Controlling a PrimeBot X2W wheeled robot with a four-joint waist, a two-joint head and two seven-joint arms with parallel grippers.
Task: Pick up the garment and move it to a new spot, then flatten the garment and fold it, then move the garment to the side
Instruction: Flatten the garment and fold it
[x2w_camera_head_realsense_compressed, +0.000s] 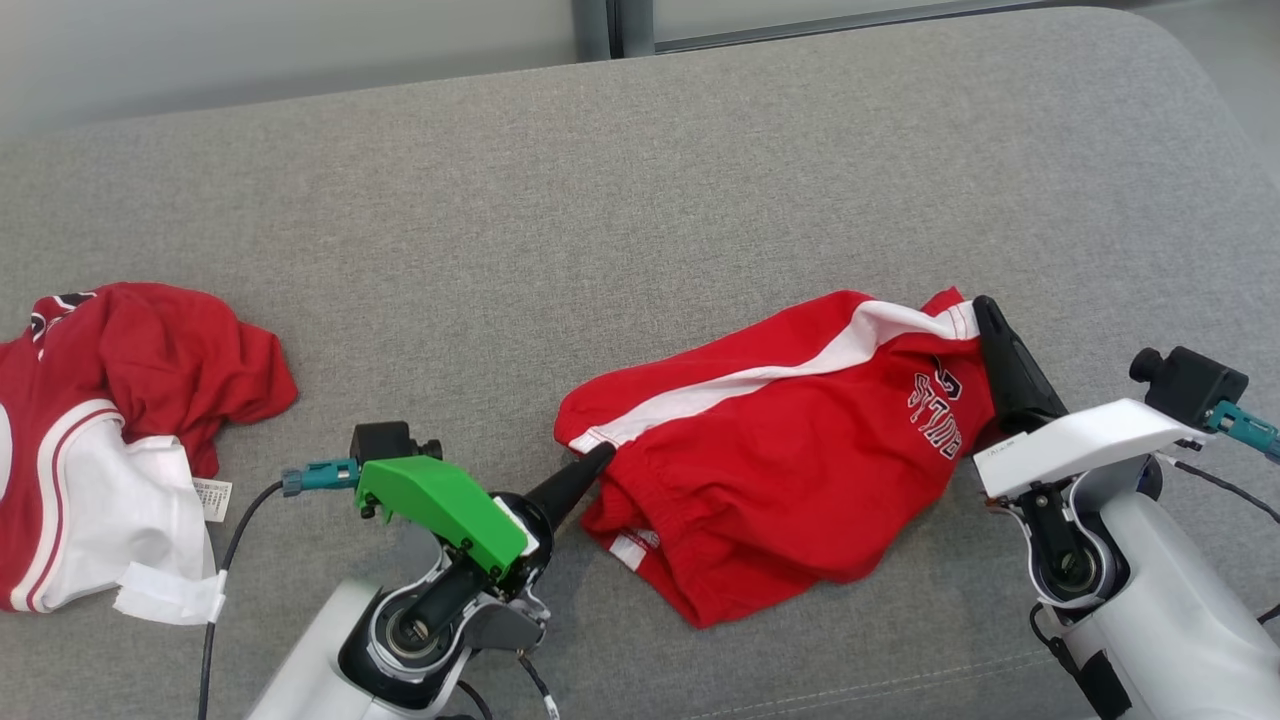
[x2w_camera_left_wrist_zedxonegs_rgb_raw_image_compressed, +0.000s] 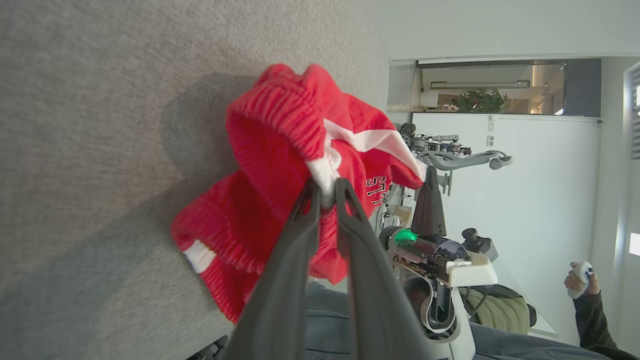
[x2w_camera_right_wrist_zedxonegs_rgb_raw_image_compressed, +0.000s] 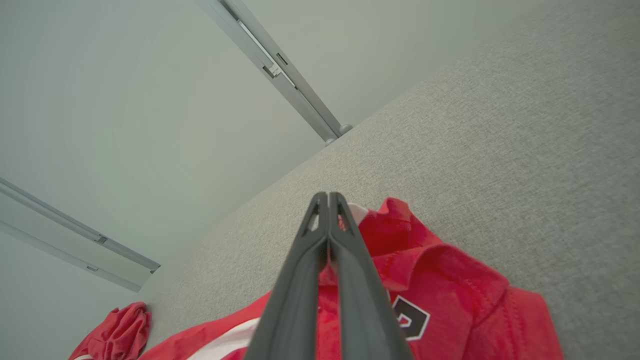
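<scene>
The red garment (x2w_camera_head_realsense_compressed: 780, 450) with its white stripe lies right of centre on the grey cushion (x2w_camera_head_realsense_compressed: 640, 180). Bare fabric runs beyond it to the far edge and leftward to a red-and-white shirt (x2w_camera_head_realsense_compressed: 100, 440). My left gripper (x2w_camera_left_wrist_zedxonegs_rgb_raw_image_compressed: 327, 189) pinches its white-trimmed left hem, jaws nearly together. My right gripper (x2w_camera_head_realsense_compressed: 988, 312) is pressed shut on its right corner.
</scene>
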